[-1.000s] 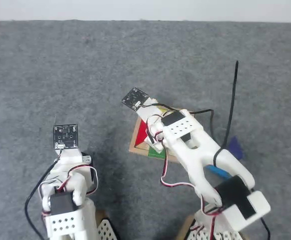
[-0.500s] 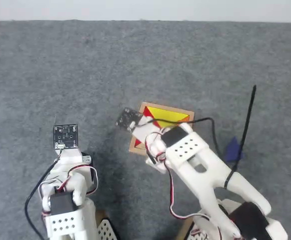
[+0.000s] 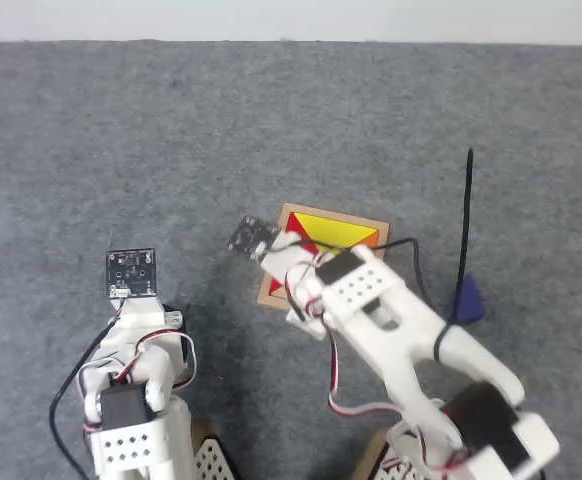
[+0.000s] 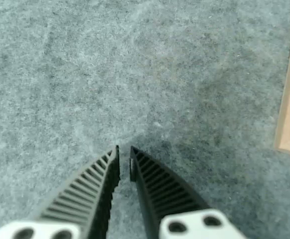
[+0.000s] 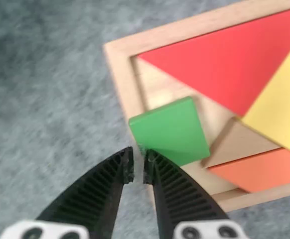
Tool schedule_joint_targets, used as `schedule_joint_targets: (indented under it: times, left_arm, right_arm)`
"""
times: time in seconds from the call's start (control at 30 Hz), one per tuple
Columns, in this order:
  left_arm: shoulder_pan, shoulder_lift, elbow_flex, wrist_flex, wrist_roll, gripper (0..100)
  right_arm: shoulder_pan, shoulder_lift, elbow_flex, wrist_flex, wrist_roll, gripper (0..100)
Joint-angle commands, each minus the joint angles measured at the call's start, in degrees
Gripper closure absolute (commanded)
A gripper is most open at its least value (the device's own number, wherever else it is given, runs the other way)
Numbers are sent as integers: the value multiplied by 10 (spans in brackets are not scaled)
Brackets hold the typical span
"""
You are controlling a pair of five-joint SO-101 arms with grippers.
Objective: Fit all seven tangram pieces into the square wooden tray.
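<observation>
Ideally the right claw (image 5: 136, 167), tips together and empty beside the green piece (image 5: 171, 130), pushes its corner gently inward off the wooden tray (image 5: 119, 79) rim so it lies flat.

I see a grey felt-like covering (image 3: 171, 130) across the whole work surface, its nap mottled with faint darker patches. Along the far edge I note a pale plain strip (image 3: 291, 20); wall or bare edge, cannot tell. Light even, shadows soft.
</observation>
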Motion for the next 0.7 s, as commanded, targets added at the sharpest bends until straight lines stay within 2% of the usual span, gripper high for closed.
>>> schedule_joint_targets:
  times: [0.0,0.23,0.33,0.43,0.67]
  left_arm:
    - [4,-10,-3,2,-3,964]
    - [4,-10,-3,2,-3,964]
    - [4,-10,-3,2,-3,964]
    - [4,-10,-3,2,-3,964]
    - [4,-10,-3,2,-3,964]
  right_arm:
    - [44,29,-25,-3,31,923]
    - [95,29,-79,29,46,923]
    - [96,23,-81,40,45,925]
    - [75,-7,-78,43,38,926]
    - [-19,-58,-76,-18,-79,923]
